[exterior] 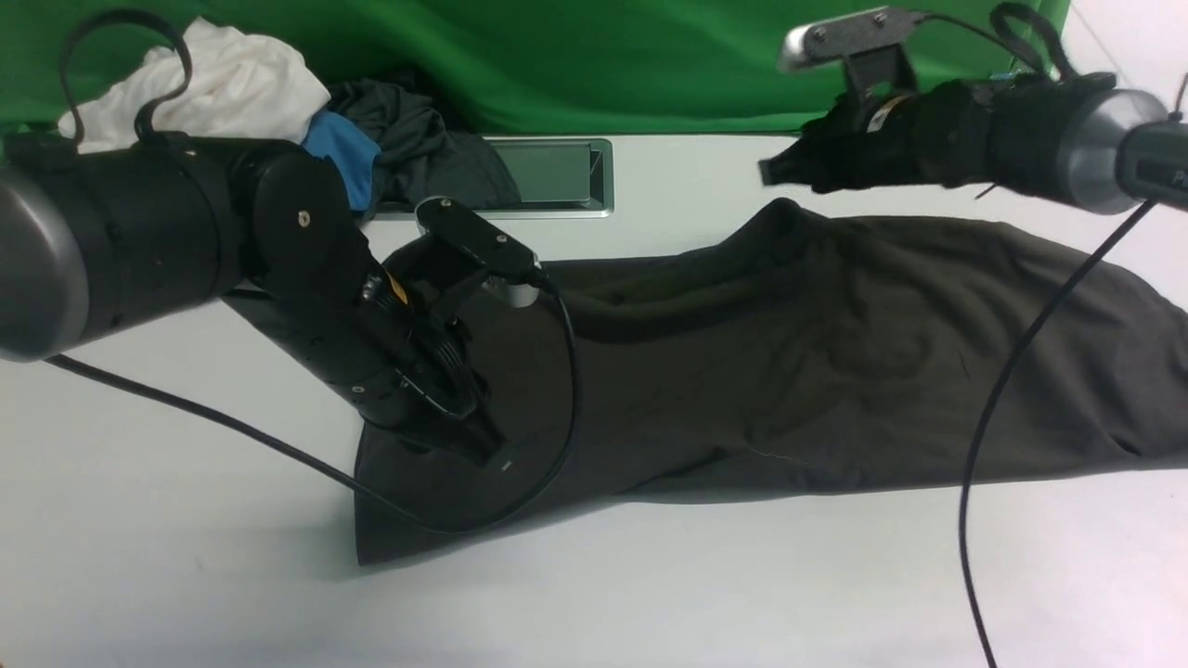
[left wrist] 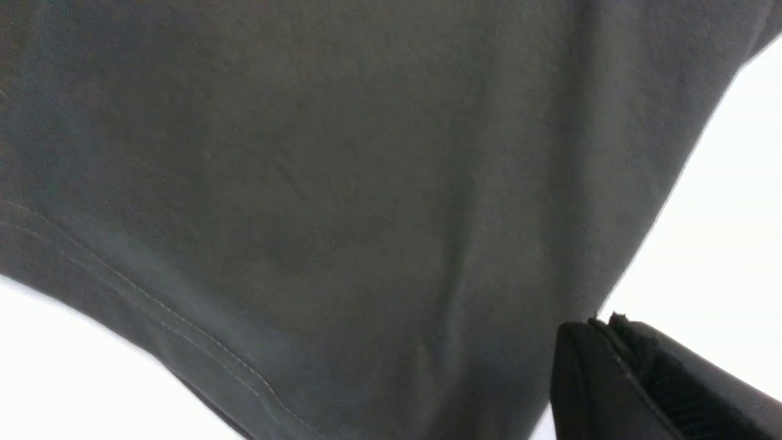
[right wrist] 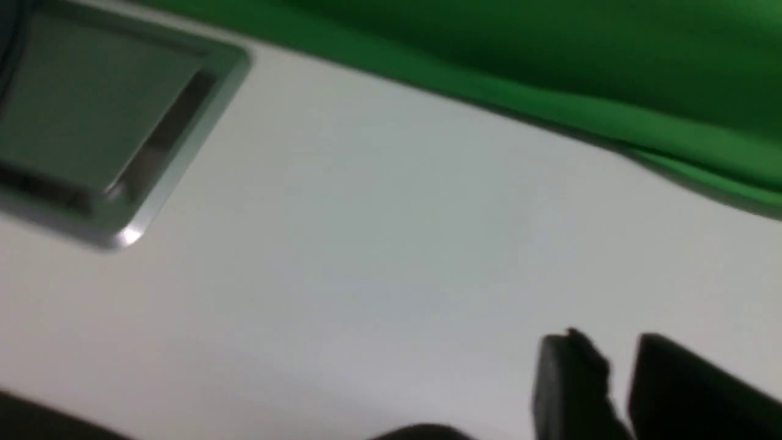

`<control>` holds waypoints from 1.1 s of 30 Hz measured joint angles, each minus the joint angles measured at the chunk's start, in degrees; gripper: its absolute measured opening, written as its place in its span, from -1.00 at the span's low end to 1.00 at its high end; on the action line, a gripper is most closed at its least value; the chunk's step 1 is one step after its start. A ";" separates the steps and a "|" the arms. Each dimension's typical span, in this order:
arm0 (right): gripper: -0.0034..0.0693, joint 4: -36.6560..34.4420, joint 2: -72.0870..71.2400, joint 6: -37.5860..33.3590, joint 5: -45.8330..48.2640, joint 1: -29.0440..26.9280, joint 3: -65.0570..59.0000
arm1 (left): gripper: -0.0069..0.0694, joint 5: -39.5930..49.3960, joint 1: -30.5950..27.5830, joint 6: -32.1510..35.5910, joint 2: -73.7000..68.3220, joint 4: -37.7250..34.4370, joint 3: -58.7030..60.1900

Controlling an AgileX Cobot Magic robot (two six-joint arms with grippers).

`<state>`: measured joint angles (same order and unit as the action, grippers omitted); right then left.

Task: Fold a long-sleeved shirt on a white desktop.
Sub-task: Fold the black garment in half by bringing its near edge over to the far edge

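Observation:
The long-sleeved shirt (exterior: 835, 353) lies spread as a dark band across the white desktop (exterior: 650, 575), from left of centre to the right edge of the front view. My left gripper (exterior: 492, 453) points down onto its left end and is shut. In the left wrist view its fingertips (left wrist: 602, 324) meet at the edge of the shirt (left wrist: 305, 183), with fabric pinched between them. My right gripper (exterior: 770, 172) hovers above a raised bump on the shirt's far edge. Its jaws (right wrist: 620, 348) stand slightly apart with only bare desktop (right wrist: 397, 244) showing between them.
A silver-framed panel (exterior: 557, 176) is set into the desktop at the back. Left of it lies a pile with white (exterior: 232, 83), blue (exterior: 339, 148) and dark grey (exterior: 418, 139) garments. A green backdrop (exterior: 603, 56) closes the far side. The right arm's cable (exterior: 1021, 371) hangs over the shirt.

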<state>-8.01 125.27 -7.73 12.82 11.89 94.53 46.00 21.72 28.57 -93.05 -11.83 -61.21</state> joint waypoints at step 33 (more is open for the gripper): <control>-0.25 0.52 -32.38 0.81 23.50 11.38 -32.15 | 0.13 9.54 -22.19 47.36 -25.38 -15.24 -26.08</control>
<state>-7.50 92.90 -6.93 36.32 23.27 62.38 55.54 -0.46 75.92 -118.43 -27.07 -87.29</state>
